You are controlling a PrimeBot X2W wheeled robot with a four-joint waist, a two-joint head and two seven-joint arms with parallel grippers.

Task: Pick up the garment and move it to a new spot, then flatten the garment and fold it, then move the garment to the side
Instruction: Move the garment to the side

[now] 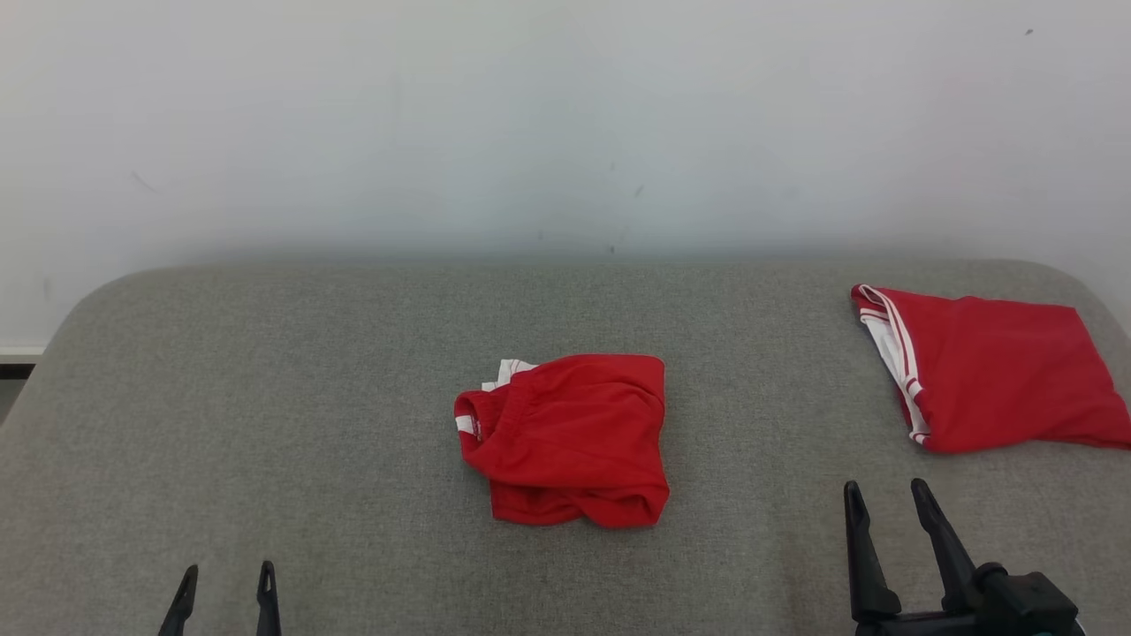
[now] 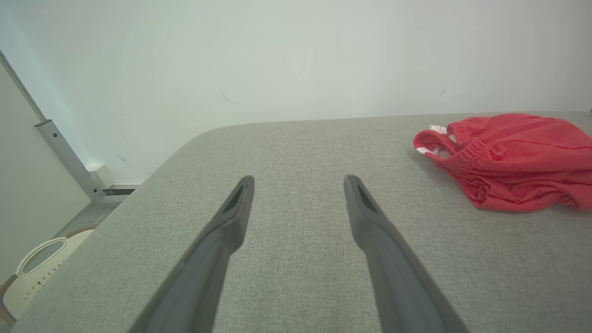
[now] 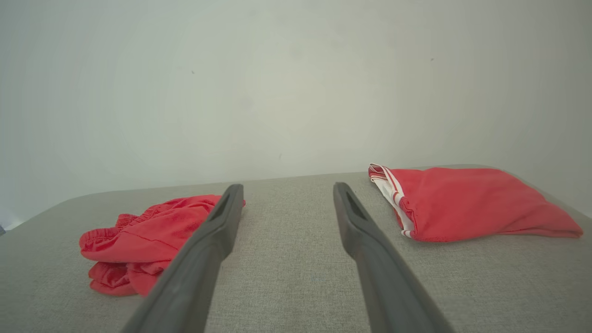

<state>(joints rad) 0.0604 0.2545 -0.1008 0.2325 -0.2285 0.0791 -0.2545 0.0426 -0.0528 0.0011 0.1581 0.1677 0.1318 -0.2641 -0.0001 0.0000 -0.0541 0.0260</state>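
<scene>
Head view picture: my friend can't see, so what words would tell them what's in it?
A bunched red garment lies in the middle of a grey padded surface, and a flatter red garment with white stripes lies at the far right. The left gripper and right gripper are open at the bottom corners, touching nothing, with a white wall behind.

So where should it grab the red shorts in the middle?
Likely the elastic waistband at the shorts' left end, coming from the left with the open left gripper: it bunches up into a raised ridge, while the rest lies flatter.
</scene>
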